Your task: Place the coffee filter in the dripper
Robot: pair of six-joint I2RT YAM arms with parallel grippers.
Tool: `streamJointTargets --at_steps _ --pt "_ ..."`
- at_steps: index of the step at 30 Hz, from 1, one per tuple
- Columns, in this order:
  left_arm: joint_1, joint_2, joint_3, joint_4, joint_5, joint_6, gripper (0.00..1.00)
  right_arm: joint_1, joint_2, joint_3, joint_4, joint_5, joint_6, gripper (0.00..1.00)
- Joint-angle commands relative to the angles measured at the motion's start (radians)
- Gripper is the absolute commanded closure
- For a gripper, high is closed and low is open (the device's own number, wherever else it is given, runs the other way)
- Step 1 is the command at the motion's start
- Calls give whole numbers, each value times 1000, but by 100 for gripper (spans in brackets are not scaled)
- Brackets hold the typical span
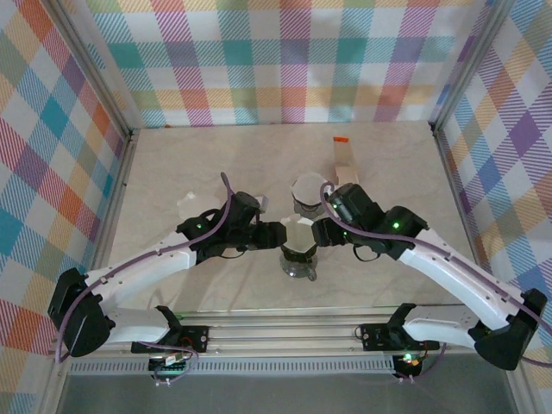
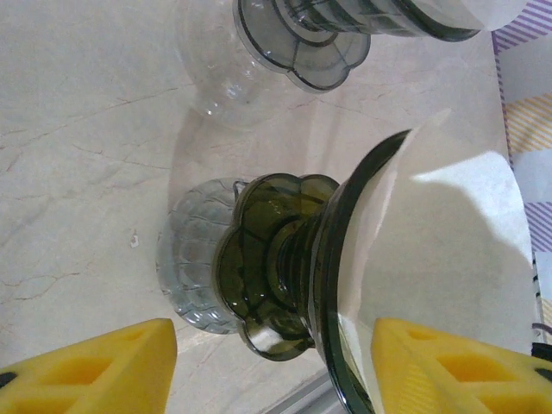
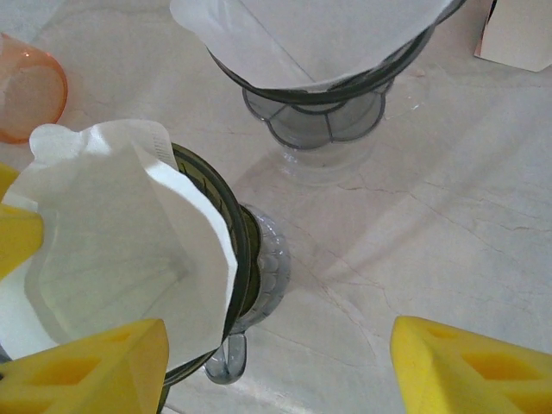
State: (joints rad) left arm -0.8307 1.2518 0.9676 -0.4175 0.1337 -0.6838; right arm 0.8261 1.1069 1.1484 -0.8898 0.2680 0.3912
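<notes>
A dark green dripper (image 2: 285, 259) stands on a clear glass mug (image 2: 194, 267) between the two arms. A white coffee filter (image 3: 112, 241) sits open inside it, its paper rising above the rim (image 1: 297, 224). My left gripper (image 2: 276, 371) is open, its yellow fingers (image 2: 86, 371) straddling the dripper's rim, one pad lying over the filter's side. My right gripper (image 3: 276, 371) is open too, with one finger (image 3: 86, 371) in front of the dripper's near rim and the other over bare table. In the top view the left gripper (image 1: 278, 233) and right gripper (image 1: 321, 231) flank the dripper (image 1: 298, 257).
A second dripper holding a filter (image 3: 319, 52) stands just beyond (image 1: 306, 194). An orange cup (image 3: 26, 86) and a white box (image 3: 517, 34) sit near it. A pale strip with an orange end (image 1: 343, 151) lies at the back. Plaid walls enclose the marble table (image 1: 414, 172).
</notes>
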Motion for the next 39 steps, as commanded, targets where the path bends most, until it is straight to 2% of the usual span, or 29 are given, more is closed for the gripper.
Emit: streamJointTargets --at_steps 1,9,14,17,22,28,33,36,39 --pt "-13 -42 41 -11 15 -9 35 7 -37 -22 35 -1 27 31" --pt "-12 -83 80 -47 -4 -2 24 7 -109 -58 46 35 37 31" --pt "-8 -144 157 -160 -127 68 17 7 -167 -111 80 44 56 31" --pt "37 -198 182 -225 -193 90 15 8 -168 -130 84 32 61 31" --pt "236 -311 167 -296 -203 93 16 7 -170 -159 97 11 62 31" --pt "553 -403 134 -349 -144 108 21 8 -181 -173 109 7 54 31" --pt "925 -382 4 -300 64 52 38 7 -205 -178 119 3 46 31" --pt "1004 -375 -81 -243 53 0 46 7 -223 -183 114 6 45 31" --pt "1063 -352 -170 -177 48 -66 60 8 -248 -190 106 14 46 31"
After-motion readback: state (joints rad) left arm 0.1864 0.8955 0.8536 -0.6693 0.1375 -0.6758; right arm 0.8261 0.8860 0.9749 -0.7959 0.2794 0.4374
